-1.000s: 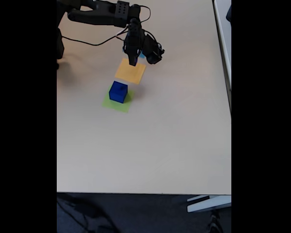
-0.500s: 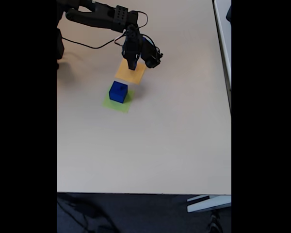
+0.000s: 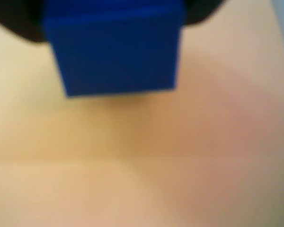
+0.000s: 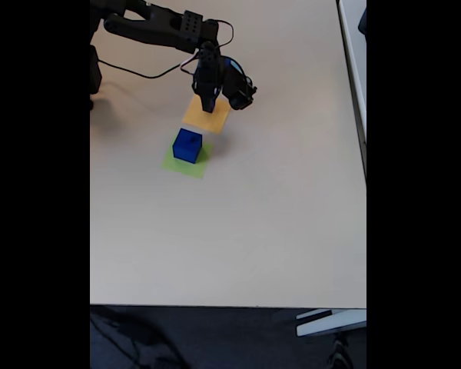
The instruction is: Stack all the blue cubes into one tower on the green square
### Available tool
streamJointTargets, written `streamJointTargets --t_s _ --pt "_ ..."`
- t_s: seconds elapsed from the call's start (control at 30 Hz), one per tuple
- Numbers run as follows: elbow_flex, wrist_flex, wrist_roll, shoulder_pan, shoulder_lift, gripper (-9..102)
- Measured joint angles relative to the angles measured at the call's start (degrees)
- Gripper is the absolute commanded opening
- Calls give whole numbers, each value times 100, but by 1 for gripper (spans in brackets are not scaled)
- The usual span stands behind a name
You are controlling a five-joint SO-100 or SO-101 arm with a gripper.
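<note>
A blurred dark blue cube (image 3: 116, 52) takes up the top of the wrist view, and my gripper (image 3: 113, 14) is shut on it, with dark fingers (image 3: 19, 23) showing at its upper corners. In the fixed view my gripper (image 4: 208, 106) hangs pointing down over the orange-yellow square (image 4: 208, 115). Another blue cube (image 4: 187, 145) stands on the green square (image 4: 186, 164), a little below and left of the gripper and apart from it.
My black arm (image 4: 157, 29) reaches in from the top left of the fixed view, with a black cable (image 4: 134, 71) lying on the table under it. The beige table's front edge (image 4: 227, 305) runs along the bottom and its right edge (image 4: 364, 177) down the right side.
My gripper has moved slightly down and left in the fixed view and now sits lower over the orange-yellow square. The cube on the green square has not moved.
</note>
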Motion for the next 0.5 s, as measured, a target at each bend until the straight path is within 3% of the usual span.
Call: streamJointTargets --t_s 0.5 --pt "18 0 0 0 0 24"
